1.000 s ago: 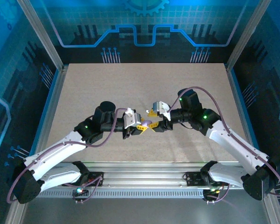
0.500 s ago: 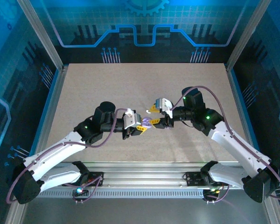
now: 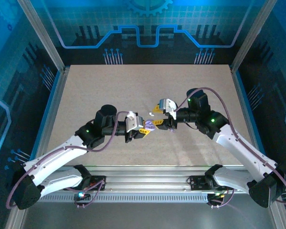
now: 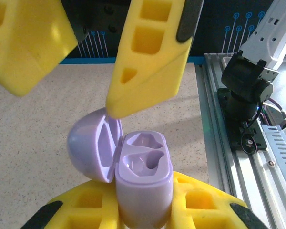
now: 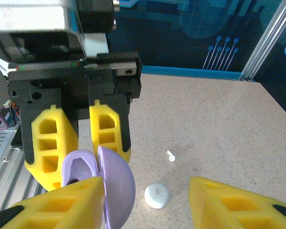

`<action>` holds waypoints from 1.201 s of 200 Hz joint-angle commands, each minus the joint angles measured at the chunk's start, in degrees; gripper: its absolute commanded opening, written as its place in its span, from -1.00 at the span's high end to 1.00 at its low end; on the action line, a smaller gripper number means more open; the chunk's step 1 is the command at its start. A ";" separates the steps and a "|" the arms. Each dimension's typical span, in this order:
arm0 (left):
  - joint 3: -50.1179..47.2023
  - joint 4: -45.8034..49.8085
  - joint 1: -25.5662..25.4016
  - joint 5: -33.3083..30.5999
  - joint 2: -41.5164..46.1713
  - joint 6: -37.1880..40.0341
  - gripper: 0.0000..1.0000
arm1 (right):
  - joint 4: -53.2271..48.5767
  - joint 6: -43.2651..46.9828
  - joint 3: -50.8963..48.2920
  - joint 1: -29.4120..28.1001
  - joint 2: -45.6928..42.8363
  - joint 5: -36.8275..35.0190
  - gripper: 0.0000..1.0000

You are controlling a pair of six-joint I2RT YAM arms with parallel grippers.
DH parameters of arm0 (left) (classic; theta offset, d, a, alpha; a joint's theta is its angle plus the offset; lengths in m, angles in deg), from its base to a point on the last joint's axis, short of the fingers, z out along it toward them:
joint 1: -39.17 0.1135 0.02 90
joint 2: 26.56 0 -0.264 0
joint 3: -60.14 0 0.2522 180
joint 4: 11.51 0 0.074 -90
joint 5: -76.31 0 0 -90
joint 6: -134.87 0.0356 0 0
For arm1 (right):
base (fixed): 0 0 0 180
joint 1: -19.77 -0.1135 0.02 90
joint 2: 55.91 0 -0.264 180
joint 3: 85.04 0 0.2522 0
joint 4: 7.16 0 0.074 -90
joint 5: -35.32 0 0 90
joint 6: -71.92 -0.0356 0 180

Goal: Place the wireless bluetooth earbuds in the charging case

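My left gripper [image 4: 144,215] is shut on the lilac charging case [image 4: 144,186], holding it upright above the table. Its lid [image 4: 93,148] hangs open to the left and both wells are empty. The right gripper [image 5: 148,210] is open, and one yellow finger [image 4: 152,52] touches the lid's top edge. From above, the case [image 3: 156,124] sits between the left gripper [image 3: 144,129] and the right gripper [image 3: 157,117]. One tiny white earbud [image 5: 170,156] lies on the table beyond the case. The other earbud is out of view.
A white round puck [image 5: 157,195] rests on the speckled table [image 3: 133,86] near the earbud. An aluminium rail [image 4: 238,167] and the right arm's base [image 4: 245,90] run along the near edge. Blue walls enclose the back and sides.
The right arm has drawn its wrist slightly right and up, with its fingers still at the case's lid. The left arm holds the case in the same place.
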State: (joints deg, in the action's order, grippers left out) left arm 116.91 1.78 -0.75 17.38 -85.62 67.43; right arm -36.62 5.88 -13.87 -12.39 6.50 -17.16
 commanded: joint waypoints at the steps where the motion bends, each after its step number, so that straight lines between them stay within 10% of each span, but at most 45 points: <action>1: -2.22 -5.49 -0.11 0.37 1.02 -1.89 0.75 | 1.60 -1.30 0.16 0.52 -1.88 1.23 -0.01; 147: -23.86 -62.74 4.95 -0.19 -9.74 -26.40 0.76 | -16.90 -20.56 -0.10 0.52 -5.05 -26.24 -0.16; 240: -25.34 -57.05 4.99 -0.55 -5.40 -20.96 0.75 | -34.91 -17.74 5.88 1.86 13.88 -39.15 -0.10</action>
State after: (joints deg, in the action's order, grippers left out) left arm 92.47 -56.23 3.88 17.33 -94.59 43.96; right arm -65.54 -12.91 -11.81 -12.11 15.49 -51.76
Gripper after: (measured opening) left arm 0.211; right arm 0.563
